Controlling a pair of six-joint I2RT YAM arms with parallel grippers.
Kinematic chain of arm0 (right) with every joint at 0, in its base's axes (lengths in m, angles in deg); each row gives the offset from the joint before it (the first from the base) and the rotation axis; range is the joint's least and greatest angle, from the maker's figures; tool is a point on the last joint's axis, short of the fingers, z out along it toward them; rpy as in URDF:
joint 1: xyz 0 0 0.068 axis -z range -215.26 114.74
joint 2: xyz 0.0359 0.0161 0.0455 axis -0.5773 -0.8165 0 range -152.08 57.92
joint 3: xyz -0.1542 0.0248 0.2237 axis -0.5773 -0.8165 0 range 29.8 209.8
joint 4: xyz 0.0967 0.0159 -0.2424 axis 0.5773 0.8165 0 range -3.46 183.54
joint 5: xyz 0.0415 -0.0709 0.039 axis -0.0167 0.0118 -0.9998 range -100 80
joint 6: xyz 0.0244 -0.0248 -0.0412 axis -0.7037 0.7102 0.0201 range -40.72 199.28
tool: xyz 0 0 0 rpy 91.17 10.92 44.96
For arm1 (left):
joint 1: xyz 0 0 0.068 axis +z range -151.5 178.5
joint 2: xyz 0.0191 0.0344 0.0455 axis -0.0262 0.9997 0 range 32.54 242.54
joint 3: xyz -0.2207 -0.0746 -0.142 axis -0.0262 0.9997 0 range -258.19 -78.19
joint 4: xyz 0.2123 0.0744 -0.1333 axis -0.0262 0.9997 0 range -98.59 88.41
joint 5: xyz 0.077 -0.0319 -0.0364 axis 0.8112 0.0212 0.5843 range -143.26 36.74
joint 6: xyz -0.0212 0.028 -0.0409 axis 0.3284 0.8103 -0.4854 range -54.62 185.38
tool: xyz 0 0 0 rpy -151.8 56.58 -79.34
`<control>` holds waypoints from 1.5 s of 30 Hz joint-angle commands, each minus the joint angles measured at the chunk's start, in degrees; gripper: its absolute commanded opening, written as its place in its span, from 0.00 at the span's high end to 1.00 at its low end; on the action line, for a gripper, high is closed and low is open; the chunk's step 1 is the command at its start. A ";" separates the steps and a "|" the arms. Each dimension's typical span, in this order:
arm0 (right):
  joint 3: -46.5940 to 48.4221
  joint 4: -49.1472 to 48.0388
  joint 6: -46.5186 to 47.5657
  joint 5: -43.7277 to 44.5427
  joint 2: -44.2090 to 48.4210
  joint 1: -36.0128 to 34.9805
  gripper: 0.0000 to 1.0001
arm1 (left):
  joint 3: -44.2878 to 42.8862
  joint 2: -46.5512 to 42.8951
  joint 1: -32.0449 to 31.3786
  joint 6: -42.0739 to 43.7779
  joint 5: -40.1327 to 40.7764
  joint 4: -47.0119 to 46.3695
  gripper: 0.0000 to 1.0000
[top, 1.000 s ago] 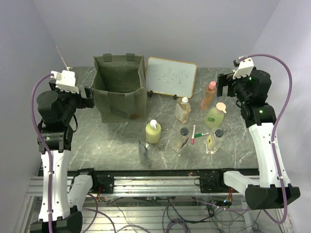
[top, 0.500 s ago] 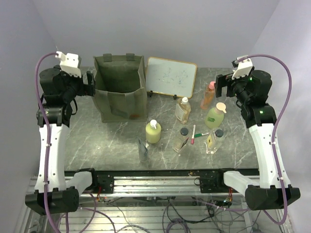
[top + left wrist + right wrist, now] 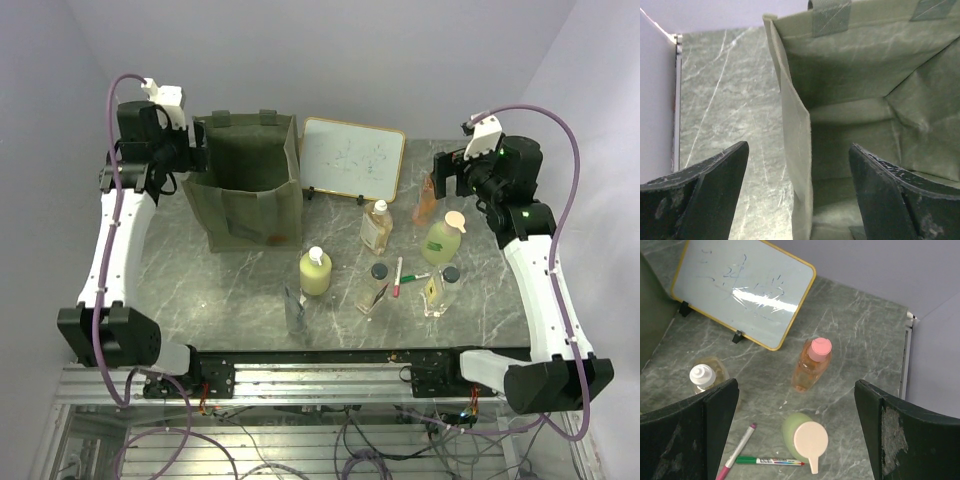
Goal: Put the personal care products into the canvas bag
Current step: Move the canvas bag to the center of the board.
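The bag [image 3: 245, 185] stands open at the tabletop's [image 3: 200, 290] far left, ready to take bottles. The left gripper [image 3: 797, 147], fingers spread, straddles the bag's left wall, likely to steady it. The right gripper [image 3: 795, 385], spread wide and empty, hovers over the orange bottle [image 3: 811, 365] near the far right corner. That looks like the first pick. The yellow bottle [image 3: 316, 272] waits mid-tabletop.

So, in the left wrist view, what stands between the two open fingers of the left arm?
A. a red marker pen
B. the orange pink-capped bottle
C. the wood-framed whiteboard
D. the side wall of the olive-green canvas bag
D: the side wall of the olive-green canvas bag runs between the left arm's dark fingers, one over the grey marble table, the other over the bag's inside.
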 commanded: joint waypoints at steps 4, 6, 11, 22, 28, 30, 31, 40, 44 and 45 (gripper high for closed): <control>1.73 -1.94 0.04 -0.94 -1.39 -0.29 0.00 | -5.78 6.93 -0.76 -1.71 4.46 5.04 0.22; 2.28 -1.17 0.79 -1.00 -1.85 -0.35 0.00 | -5.90 7.63 -0.76 -1.89 4.58 5.04 0.30; 1.82 -2.04 3.90 -2.66 -3.94 -0.45 0.00 | -5.57 8.90 -2.22 -0.14 1.08 6.20 0.53; 1.77 -5.28 1.34 -6.79 -9.56 -0.86 0.00 | -13.68 9.92 -2.19 9.48 -5.19 22.75 0.93; 3.36 -2.56 1.57 -5.09 -9.62 -4.08 0.00 | -13.24 6.24 -2.24 11.78 -2.93 29.25 0.93; 3.38 -1.60 2.33 -4.06 -9.54 -5.35 0.00 | -10.82 3.68 -2.24 13.37 -5.15 30.51 0.93; 3.52 -0.90 2.62 -3.72 -9.43 -6.33 0.00 | -8.97 1.86 -2.20 13.58 -6.11 30.14 0.93; 1.61 0.61 2.91 -2.97 -7.25 -9.55 0.00 | 3.36 -9.12 -2.25 16.31 -7.95 28.78 0.92; 1.35 1.39 3.90 -3.61 -6.45 -10.07 0.00 | 4.13 -8.81 -2.25 15.88 -7.34 28.02 0.82; 0.87 1.10 4.11 -3.45 -6.08 -10.07 0.00 | 4.14 -8.80 -2.25 16.04 -7.09 27.66 0.78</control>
